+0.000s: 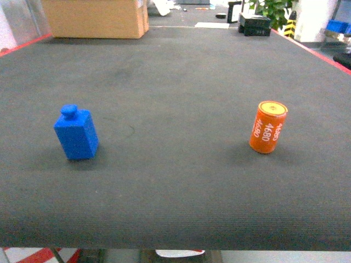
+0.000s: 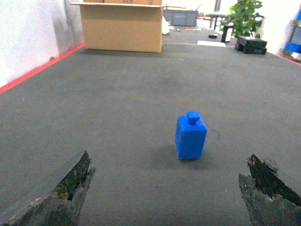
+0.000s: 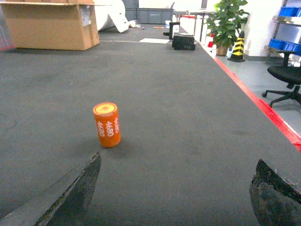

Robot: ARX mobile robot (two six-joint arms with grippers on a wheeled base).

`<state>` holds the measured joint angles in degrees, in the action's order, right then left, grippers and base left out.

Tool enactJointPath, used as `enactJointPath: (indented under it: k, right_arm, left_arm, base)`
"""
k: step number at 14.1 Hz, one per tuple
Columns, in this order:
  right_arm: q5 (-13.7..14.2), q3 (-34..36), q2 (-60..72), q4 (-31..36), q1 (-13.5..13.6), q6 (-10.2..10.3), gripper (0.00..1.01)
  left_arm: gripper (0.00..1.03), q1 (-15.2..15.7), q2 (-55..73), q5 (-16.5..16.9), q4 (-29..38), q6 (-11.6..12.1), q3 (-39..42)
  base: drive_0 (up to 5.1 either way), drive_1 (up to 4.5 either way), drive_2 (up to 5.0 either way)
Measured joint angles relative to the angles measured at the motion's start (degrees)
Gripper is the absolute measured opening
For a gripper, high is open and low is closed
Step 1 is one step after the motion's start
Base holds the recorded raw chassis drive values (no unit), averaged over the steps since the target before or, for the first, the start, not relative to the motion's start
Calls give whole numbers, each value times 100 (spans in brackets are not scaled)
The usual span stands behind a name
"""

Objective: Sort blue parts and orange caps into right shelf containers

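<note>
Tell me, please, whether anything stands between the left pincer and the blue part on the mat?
Nothing visible does. The left pincer is open, and only bare dark mat lies between its fingers and the upright blue part, which stands ahead, slightly right of centre.

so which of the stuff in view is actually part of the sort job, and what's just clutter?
Job items:
- blue part, upright on the mat
- orange battery cell, upright, printed 4680
- left tool and right tool, both open

Just lying about:
- cardboard box
- potted plant
- striped cone
- office chair
</note>
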<state>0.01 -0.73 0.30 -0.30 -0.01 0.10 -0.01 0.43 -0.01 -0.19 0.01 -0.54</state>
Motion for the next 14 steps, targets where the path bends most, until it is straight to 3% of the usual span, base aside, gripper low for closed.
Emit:
enactJointPath:
  k: [14]
  right_arm:
    - [0, 0, 0, -2, 0, -7, 98]
  left_arm:
    - [98, 0, 0, 0, -2, 0, 0]
  base:
    - [0, 0, 0]
